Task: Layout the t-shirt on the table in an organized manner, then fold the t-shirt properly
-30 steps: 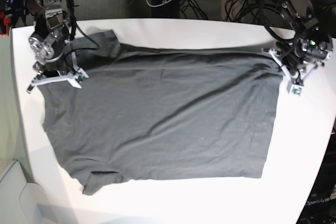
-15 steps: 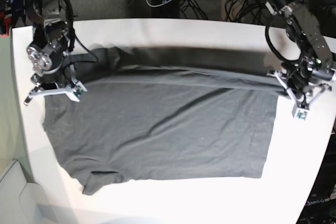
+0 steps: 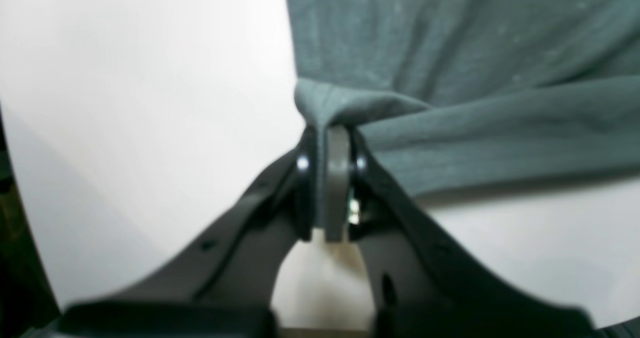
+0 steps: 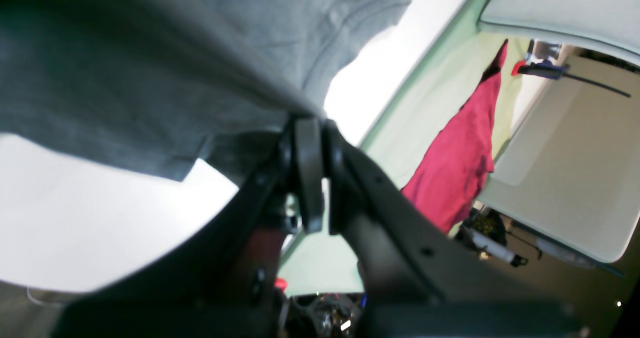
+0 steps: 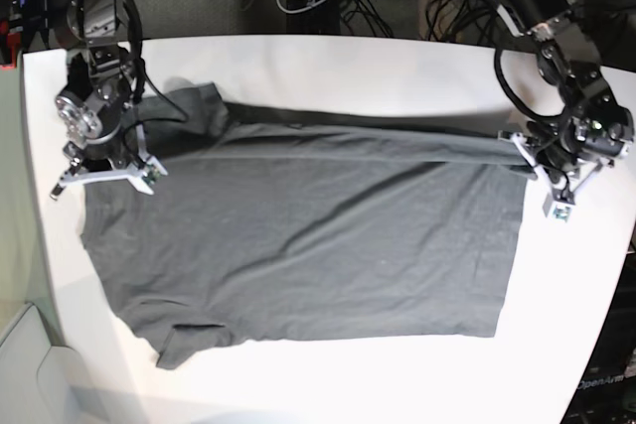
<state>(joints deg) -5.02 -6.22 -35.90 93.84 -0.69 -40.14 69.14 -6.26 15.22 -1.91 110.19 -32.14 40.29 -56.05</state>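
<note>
Charcoal-grey short-sleeved t-shirt (image 5: 308,235) of thin soft fabric lies spread across the large matte white table (image 5: 397,62) with rounded corners, its hem toward the base view's right and its collar end toward the left. One sleeve sticks out at the near left corner, another at the far left. The far long edge is doubled over into a narrow ridge running between the two arms. On the base view's right, the left gripper (image 3: 331,128) has its jaws pressed together on a pinched corner of the hem, cloth bunched over the tips. On the base view's left, the right gripper (image 4: 307,123) is likewise clamped on the shirt's edge near the shoulder, fabric draping away from it. Beyond the table edge in the right wrist view hangs a red cloth (image 4: 457,163)
</note>
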